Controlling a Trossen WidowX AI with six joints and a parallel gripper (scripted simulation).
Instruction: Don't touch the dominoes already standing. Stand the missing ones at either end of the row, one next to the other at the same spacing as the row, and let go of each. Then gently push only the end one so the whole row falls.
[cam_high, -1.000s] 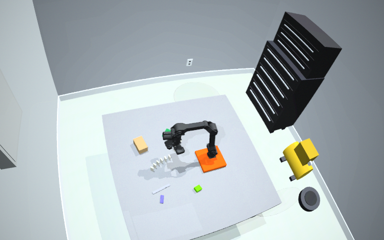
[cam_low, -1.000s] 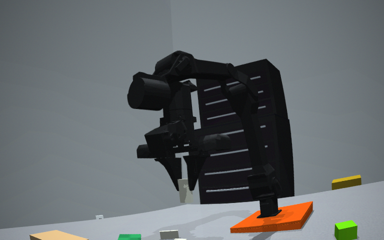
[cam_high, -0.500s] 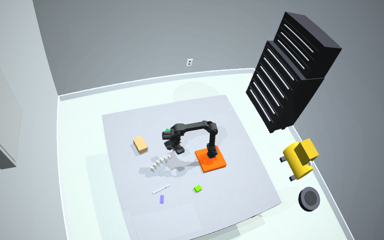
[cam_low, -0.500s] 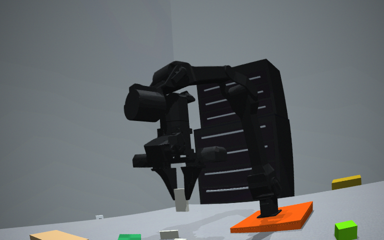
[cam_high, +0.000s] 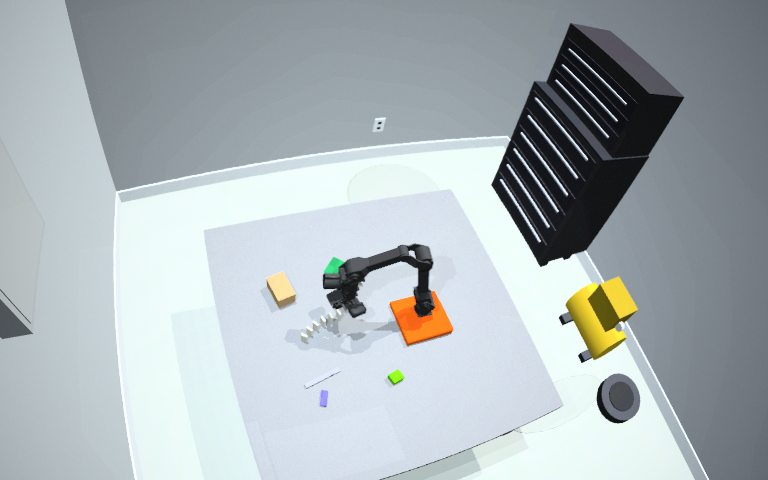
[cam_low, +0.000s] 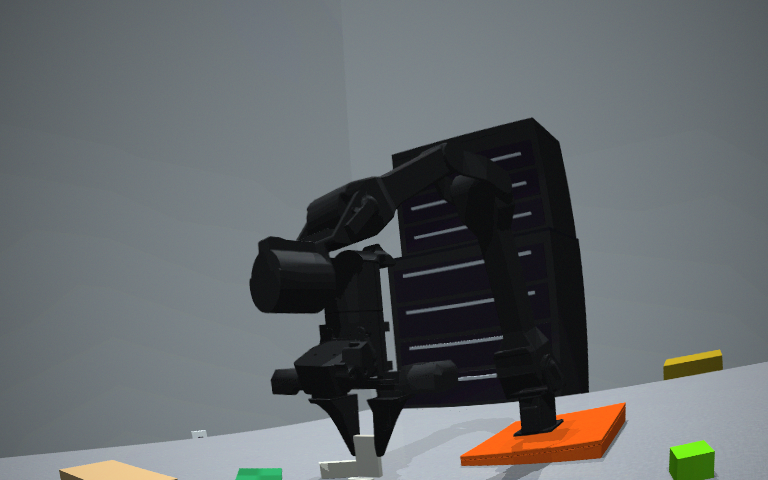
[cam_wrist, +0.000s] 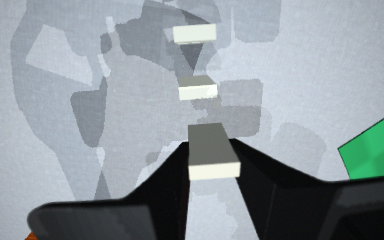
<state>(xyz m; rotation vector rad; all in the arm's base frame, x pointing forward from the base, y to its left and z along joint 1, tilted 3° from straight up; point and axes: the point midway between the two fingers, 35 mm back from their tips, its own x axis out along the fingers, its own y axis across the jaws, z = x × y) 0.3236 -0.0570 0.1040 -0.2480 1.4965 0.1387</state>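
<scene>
My gripper (cam_low: 367, 452) (cam_wrist: 208, 146) is shut on an off-white domino (cam_low: 368, 444) (cam_wrist: 213, 148), held upright low over the table, in line with the row's near end in the wrist view. Whether its base touches the table I cannot tell. Several off-white dominoes stand in a slightly curved row, including the far end one (cam_high: 304, 337) and a middle one (cam_high: 323, 320). Two row dominoes show ahead of the held one in the wrist view, the nearer (cam_wrist: 198, 92) and the farther (cam_wrist: 194, 34), with gaps between. Another off-white domino (cam_low: 337, 469) lies low on the table, partly behind the held one in the exterior view.
A tan box (cam_high: 280, 289) (cam_low: 113, 470) lies left of the arm. A dark green square (cam_high: 333, 266) (cam_low: 259, 474) (cam_wrist: 367, 155) is near the gripper. A white strip (cam_high: 322, 378), purple block (cam_high: 323, 397) and bright green block (cam_high: 395, 376) (cam_low: 691, 461) lie apart. The arm stands on an orange base (cam_high: 411, 332) (cam_low: 613, 425).
</scene>
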